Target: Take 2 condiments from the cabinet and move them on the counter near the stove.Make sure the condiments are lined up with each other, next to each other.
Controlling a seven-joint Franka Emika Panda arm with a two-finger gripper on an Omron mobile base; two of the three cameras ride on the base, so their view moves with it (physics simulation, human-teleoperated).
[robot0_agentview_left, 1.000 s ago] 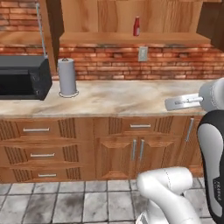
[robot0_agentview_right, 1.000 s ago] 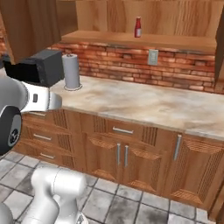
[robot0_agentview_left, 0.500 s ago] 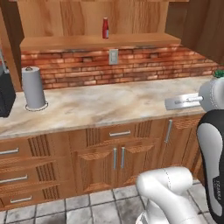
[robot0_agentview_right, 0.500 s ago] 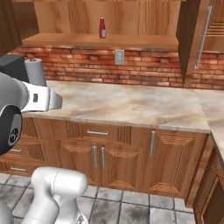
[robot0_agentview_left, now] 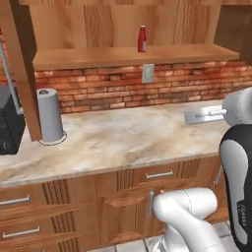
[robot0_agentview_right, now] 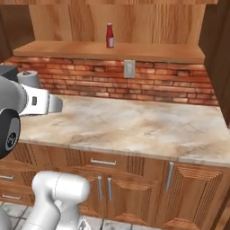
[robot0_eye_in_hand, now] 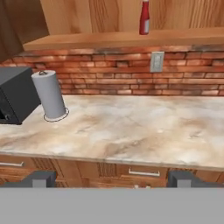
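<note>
A slim red bottle (robot0_agentview_left: 141, 39) (robot0_agentview_right: 109, 36) (robot0_eye_in_hand: 144, 17) with a pale cap stands upright on the plank shelf of the wood-grain cabinet (robot0_agentview_left: 98, 57) (robot0_agentview_right: 143, 52) (robot0_eye_in_hand: 109, 40), against the back panel. Below it runs the beige marbled counter (robot0_agentview_left: 128, 138) (robot0_agentview_right: 134, 126) (robot0_eye_in_hand: 131, 127), bare under the bottle. My gripper (robot0_eye_in_hand: 111, 179) is open, its two dark fingertips (robot0_eye_in_hand: 40, 178) set wide apart with nothing between them. It hovers in front of the counter's front edge, far below and short of the bottle. The stove is out of view.
A grey paper towel roll (robot0_agentview_left: 50, 115) (robot0_agentview_right: 29, 79) (robot0_eye_in_hand: 49, 94) stands on the counter at the left, beside a dark microwave (robot0_agentview_left: 7, 123) (robot0_eye_in_hand: 13, 98). A wall outlet (robot0_agentview_left: 147, 73) (robot0_agentview_right: 129, 68) sits in the brick backsplash. Thick cabinet side panels (robot0_agentview_left: 19, 74) (robot0_agentview_right: 218, 49) flank the shelf.
The base has driven, so both base views have shifted: the microwave has slid to the left edge and the shelf with the red bottle is nearer. The gripper stays open.
</note>
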